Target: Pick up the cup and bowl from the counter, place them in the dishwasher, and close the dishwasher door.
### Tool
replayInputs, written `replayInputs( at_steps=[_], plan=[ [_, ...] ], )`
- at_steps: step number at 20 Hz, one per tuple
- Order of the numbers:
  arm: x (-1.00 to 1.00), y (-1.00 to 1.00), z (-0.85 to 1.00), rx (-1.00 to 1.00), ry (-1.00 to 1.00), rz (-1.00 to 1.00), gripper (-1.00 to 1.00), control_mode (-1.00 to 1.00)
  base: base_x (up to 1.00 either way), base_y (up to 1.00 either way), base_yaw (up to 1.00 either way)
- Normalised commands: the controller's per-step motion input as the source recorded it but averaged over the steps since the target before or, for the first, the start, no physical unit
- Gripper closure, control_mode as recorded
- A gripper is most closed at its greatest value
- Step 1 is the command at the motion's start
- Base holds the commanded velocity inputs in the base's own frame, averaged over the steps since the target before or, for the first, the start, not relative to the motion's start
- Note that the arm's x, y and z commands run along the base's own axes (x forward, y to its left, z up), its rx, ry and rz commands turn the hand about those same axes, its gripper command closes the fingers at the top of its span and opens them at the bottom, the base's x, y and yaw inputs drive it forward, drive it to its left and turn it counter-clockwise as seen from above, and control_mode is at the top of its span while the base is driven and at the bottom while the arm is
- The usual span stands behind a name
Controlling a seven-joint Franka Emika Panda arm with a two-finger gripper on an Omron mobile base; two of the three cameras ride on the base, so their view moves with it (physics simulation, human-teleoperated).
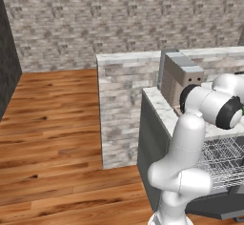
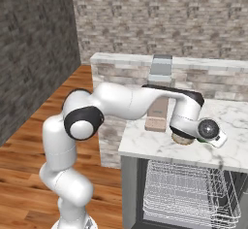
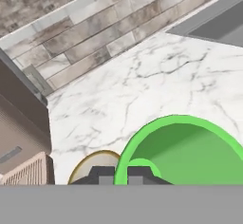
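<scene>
A stone-brick wall (image 2: pixel 160 19) backs the marbled counter (image 2: pixel 150 143). Below the counter the dishwasher (image 2: pixel 133 189) stands open with its wire rack (image 2: pixel 186 191) pulled out. A coffee machine (image 1: pixel 178 78) sits on the counter. My end effector (image 3: pixel 121 174) is clenched on the rim of the bowl, just above the counter, with the cup just beside it.

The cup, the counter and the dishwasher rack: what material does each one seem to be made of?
The cup: probably ceramic, whitish inside with a golden-brown rim. The counter: looks like polished marble, white with thin grey veins. The rack: thin silver metal wire in an open grid, dark grey dishwasher interior visible through it.
</scene>
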Motion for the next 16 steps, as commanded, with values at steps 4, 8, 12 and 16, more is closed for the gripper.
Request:
replayInputs(
  at_steps=[4, 8, 12, 16],
  plan=[
    [-0.06, 0.11, -0.23, 0.16, -0.05, -0.03, 1.0, -1.0, 0.0, 0.0, 0.0],
    [-0.1, 0.03, -0.2, 0.18, -0.05, -0.03, 1.0, -1.0, 0.0, 0.0, 0.0],
    [-0.16, 0.0, -0.27, 0.2, -0.06, -0.03, 1.0, -1.0, 0.0, 0.0, 0.0],
    [-0.28, 0.0, -0.21, 0.17, -0.06, -0.04, 1.0, -1.0, 0.0, 0.0, 0.0]
  ],
)
